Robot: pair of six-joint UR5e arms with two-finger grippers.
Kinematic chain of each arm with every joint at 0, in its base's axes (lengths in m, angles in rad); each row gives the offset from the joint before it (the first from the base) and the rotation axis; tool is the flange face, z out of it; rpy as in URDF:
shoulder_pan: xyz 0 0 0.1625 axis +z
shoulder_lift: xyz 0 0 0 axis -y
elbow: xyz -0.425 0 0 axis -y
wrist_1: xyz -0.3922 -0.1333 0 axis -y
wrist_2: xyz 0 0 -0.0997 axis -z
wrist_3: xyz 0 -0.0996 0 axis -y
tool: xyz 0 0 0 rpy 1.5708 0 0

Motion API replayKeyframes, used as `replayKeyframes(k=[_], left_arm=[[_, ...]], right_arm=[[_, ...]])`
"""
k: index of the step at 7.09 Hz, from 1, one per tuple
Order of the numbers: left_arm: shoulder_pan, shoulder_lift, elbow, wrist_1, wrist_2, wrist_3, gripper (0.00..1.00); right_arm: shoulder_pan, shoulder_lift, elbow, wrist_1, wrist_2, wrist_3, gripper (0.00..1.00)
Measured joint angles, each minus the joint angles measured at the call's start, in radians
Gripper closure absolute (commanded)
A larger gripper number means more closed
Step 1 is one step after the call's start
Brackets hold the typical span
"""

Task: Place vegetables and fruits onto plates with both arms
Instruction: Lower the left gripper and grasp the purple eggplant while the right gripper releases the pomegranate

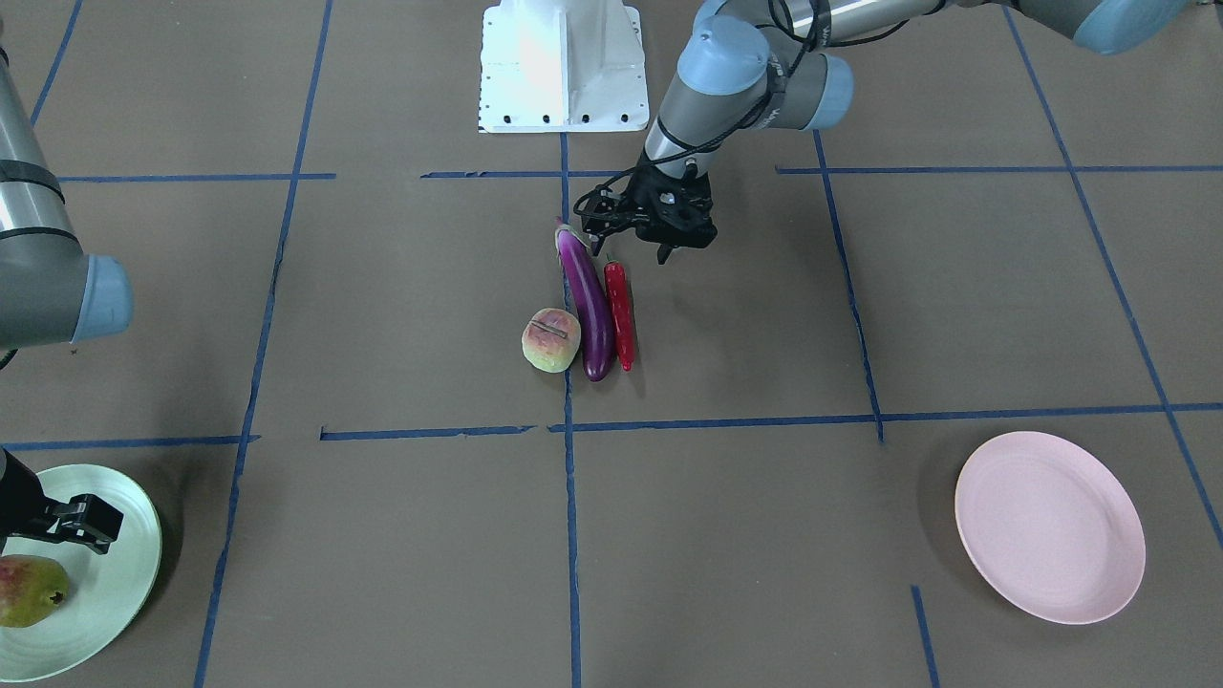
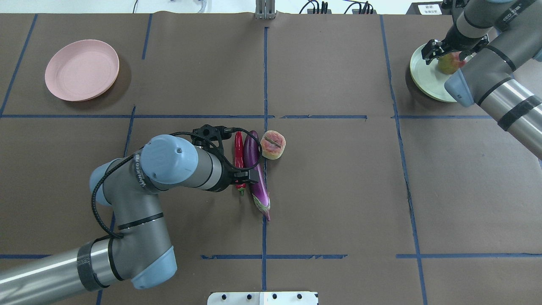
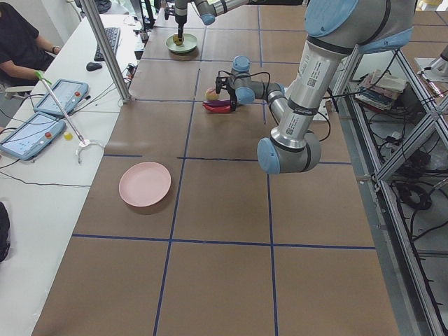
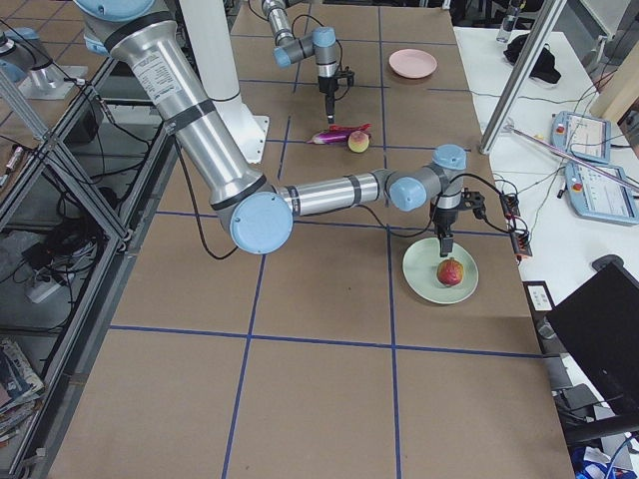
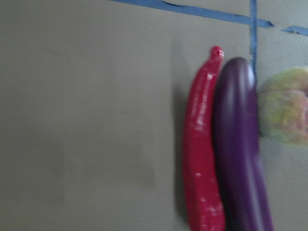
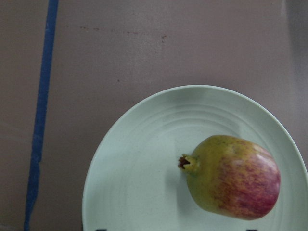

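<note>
The purple eggplant [image 1: 586, 301] and the red chili [image 1: 621, 315] lie side by side at the table's middle, with the peach [image 1: 551, 340] touching the eggplant's other side. My left gripper [image 1: 631, 250] hovers open just above the stem ends of the chili [image 2: 239, 148] and eggplant [image 2: 252, 148]. The left wrist view shows the chili [image 5: 202, 159], eggplant [image 5: 238, 144] and peach [image 5: 286, 106] below. The pomegranate [image 6: 233, 175] lies on the mint plate [image 6: 139, 183]. My right gripper [image 2: 449, 48] is open and empty above it. The pink plate [image 1: 1049, 526] is empty.
The white base block [image 1: 564, 67] stands at the robot's edge of the table. Blue tape lines cross the brown table. The mint plate [image 2: 423, 76] is at the far right corner and the pink plate [image 2: 81, 70] at the far left.
</note>
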Motion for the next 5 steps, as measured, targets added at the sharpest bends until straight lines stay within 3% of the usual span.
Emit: replayKeyframes(k=[3,5], left_arm=[[0.068,-0.089,0.025,0.145,0.075,-0.167,0.00],[0.078,-0.183,0.123,0.182,0.095,-0.239,0.02]], right_arm=[[-0.001,-0.008,0.011,0.000,0.009,0.003,0.00],[-0.004,-0.017,0.029,0.000,0.009,0.004,0.00]])
